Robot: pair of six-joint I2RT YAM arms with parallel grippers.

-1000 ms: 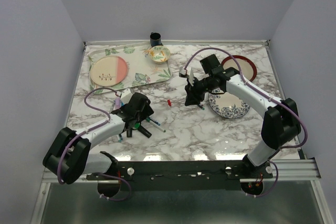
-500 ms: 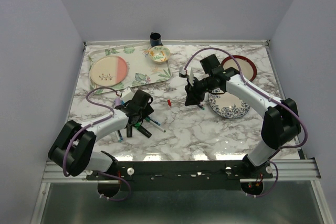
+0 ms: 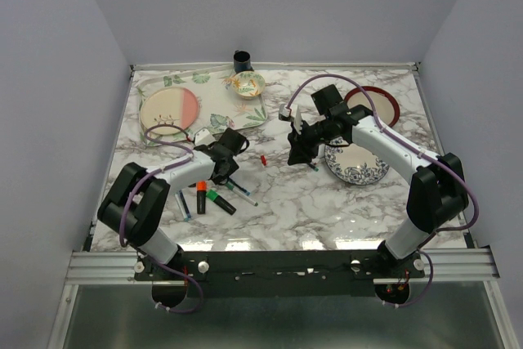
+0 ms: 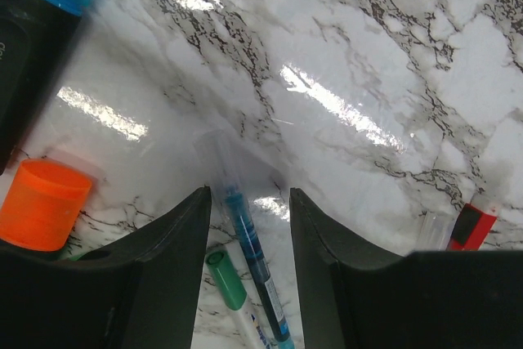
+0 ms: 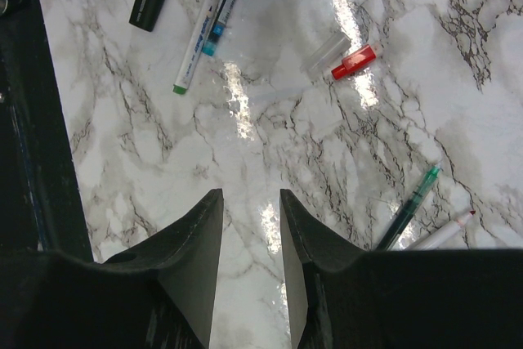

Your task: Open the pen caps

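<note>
- The left fingers have shifted up toward frame centre; they stand apart, straddling a teal pen.
- The right fingers stand apart, empty.
- The orange cap lies lower left on the counter.

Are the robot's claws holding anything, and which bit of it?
Nothing is held. The left claw, jaws open, straddles a thin blue pen lying on the table without pinching it; the right claw is empty.

Orange plastic cap: fitted on a black highlighter. Green plastic cap: fitted on a thin white pen. Red plastic cap: lying alone on the bench.
</note>
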